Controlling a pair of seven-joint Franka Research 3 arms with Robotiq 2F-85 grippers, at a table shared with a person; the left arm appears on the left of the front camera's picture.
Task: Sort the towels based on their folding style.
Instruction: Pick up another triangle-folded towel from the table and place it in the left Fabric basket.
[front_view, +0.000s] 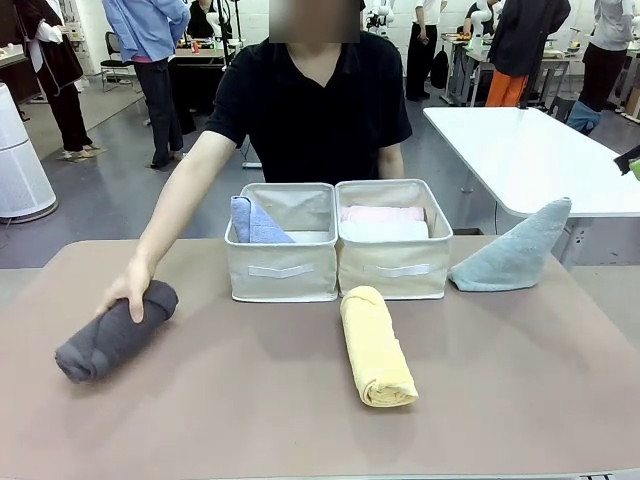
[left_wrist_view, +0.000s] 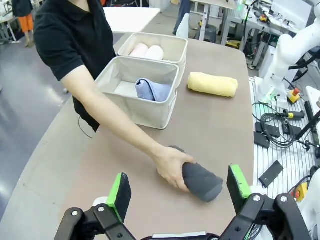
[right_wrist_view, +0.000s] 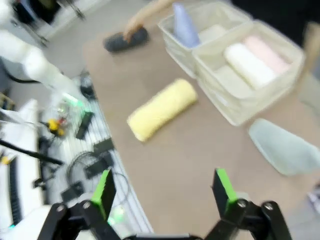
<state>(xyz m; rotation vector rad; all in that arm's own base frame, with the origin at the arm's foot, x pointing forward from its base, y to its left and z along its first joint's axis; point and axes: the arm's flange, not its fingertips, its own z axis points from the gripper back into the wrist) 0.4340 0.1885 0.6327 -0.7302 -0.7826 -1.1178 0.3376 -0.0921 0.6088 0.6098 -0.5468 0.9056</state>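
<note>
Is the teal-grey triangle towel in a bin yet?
Out. The teal-grey towel stands on the table beside the right-hand bin, outside it.

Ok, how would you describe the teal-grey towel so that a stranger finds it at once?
Find the two beige bins mid-table. Right of them, on the tabletop, sits the teal-grey towel. Outside the bins, it alone is folded to a point, not rolled.

Six small terry towels.
Dark grey roll (front_view: 115, 332) – lying at left of table (front_view: 250, 420), person's hand (front_view: 130, 292) resting on its far end.
Yellow roll (front_view: 377, 345) – flat on table just before right beige bin (front_view: 395, 268), one end toward camera.
Lavender-blue pointed fold (front_view: 258, 222) stands in left beige bin (front_view: 281, 270).
Pink roll (front_view: 383, 213) and white roll (front_view: 385, 231) lie side by side in right beige bin.
Pale teal-grey pointed fold (front_view: 510, 255) on table just beside right beige bin, tip raised, leaning away from it.
</note>
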